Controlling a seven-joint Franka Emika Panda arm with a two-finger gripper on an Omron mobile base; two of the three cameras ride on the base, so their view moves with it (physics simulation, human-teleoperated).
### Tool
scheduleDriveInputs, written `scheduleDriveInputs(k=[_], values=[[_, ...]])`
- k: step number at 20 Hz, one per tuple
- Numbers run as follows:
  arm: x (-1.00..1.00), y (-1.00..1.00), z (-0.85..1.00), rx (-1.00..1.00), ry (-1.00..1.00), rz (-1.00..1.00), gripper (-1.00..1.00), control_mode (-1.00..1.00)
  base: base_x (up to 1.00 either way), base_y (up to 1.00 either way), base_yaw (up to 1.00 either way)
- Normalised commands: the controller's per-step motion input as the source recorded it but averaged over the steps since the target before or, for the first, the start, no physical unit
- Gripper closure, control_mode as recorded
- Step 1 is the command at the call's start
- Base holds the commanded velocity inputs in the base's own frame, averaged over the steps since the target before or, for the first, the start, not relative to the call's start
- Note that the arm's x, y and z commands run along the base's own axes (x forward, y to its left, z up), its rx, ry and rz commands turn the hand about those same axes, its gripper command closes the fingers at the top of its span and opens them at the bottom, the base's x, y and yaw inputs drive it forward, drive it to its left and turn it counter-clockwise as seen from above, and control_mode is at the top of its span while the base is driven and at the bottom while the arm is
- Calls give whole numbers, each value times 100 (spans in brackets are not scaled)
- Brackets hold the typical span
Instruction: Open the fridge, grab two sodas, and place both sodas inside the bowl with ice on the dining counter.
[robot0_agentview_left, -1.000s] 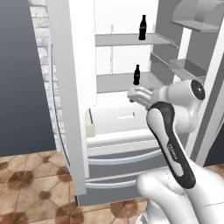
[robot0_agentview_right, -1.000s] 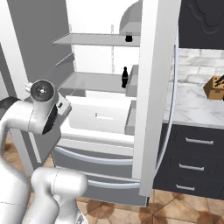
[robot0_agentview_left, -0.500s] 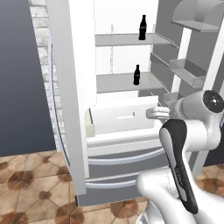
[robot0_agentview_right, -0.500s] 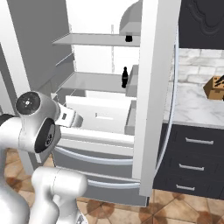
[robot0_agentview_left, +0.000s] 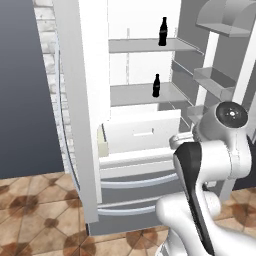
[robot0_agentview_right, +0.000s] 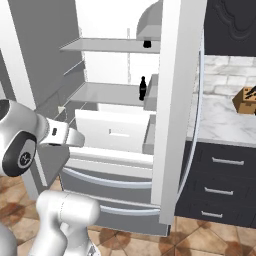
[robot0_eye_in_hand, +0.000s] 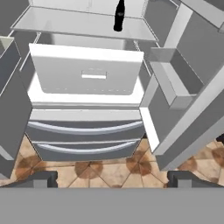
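Hand (robot0_eye_in_hand: 112, 177), open and empty, has swung down from the sodas (robot0_agentview_left: 156, 86).

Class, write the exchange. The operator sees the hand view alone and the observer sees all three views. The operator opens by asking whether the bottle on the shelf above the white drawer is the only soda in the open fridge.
Operator: I see one soda on the shelf above the white drawer. Is it the only one?
Observer: No. In the left base view a second soda stands on the next shelf up.
Operator: What lies past the right door?
Observer: In the right base view, dark cabinets under a light marble top, with a brown block on it.
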Motion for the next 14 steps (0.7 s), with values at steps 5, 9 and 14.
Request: scheduleDriveInputs(k=[5, 9, 14], values=[[0, 0, -6, 0, 0, 0, -100, -100, 0, 0, 0], [8, -1, -4, 0, 1, 0, -100, -100, 0, 0, 0], [9, -4, 0, 0, 1, 0, -100, 100, 26, -3, 0]])
